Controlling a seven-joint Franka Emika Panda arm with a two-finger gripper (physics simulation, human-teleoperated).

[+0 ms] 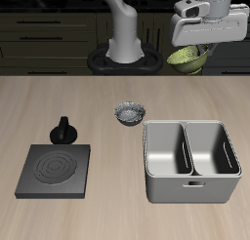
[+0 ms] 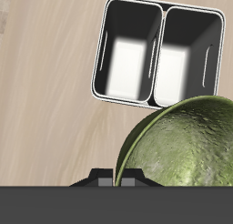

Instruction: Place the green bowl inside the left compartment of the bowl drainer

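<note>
The hand [image 1: 196,55] is raised high above the desk [image 1: 107,127], toward the back, and it has the green bowl [image 1: 187,57] clamped between its fingers; in the exterior view the bowl hangs just under the white body of the hand, tilted so that part of its rim and glossy olive wall show. From the wrist view the green bowl [image 2: 187,150] fills much of the foreground close to the camera, its mottled inside and thin pale rim plain, with a finger [image 2: 109,176] meeting the rim at its edge. The bowl is clear of the desk and touches nothing on it. The bowl drainer [image 1: 190,190] stands on the desk near the front edge, a grey metal tub with rounded corners and two deep wells split by a central divider; both wells of the bowl drainer [image 2: 162,55] hold nothing in the wrist view. A grey-white speckled bowl [image 1: 129,113] sits on the desk just behind the drainer's far corner. A flat black square plate [image 1: 57,170] with concentric rings lies well apart from the drainer, and a small black knobbed object [image 1: 64,131] stands just behind it.
</note>
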